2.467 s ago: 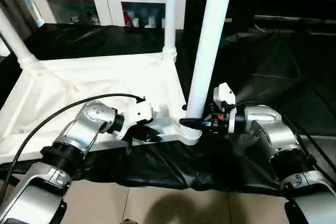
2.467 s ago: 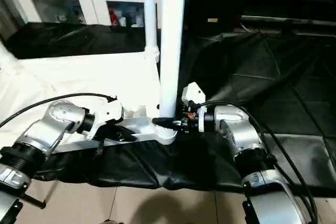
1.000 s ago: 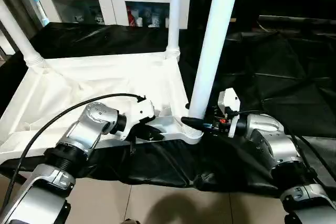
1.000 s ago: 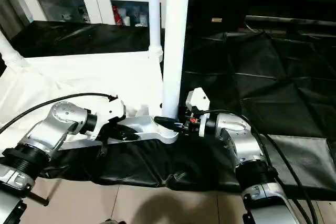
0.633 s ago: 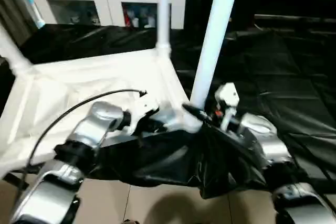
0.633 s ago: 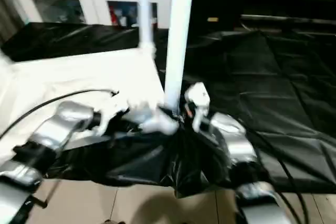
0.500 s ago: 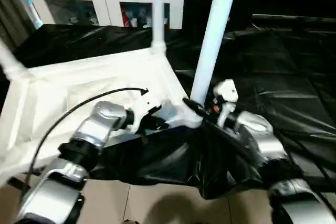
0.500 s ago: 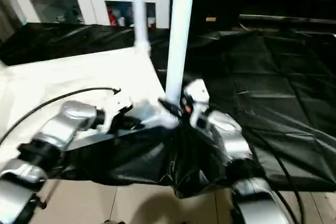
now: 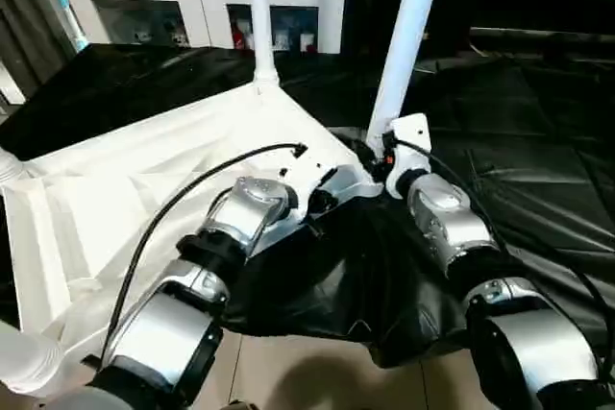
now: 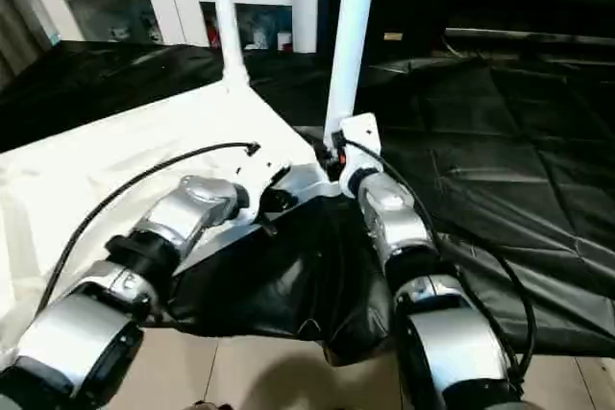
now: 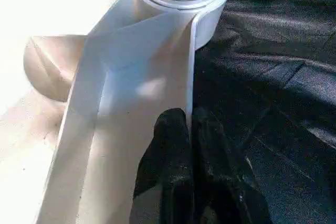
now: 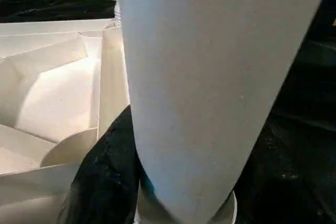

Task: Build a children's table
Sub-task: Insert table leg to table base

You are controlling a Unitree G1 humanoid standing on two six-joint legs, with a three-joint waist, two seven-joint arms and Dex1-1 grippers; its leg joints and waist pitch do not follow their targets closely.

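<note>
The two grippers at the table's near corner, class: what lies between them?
In the left eye view, a short stretch of the table's rim lies between the left gripper, shut on the rim, and the right gripper, clasping the leg.

A crumpled black plastic sheet (image 9: 519, 112) covers the work table across the middle and right of the frame. A white glass-door cabinet (image 9: 192, 7) stands along the upper left, small bottles and jars (image 9: 279, 38) visible behind its panes. Pale beige floor tiles (image 9: 288, 376) run along the bottom edge.
</note>
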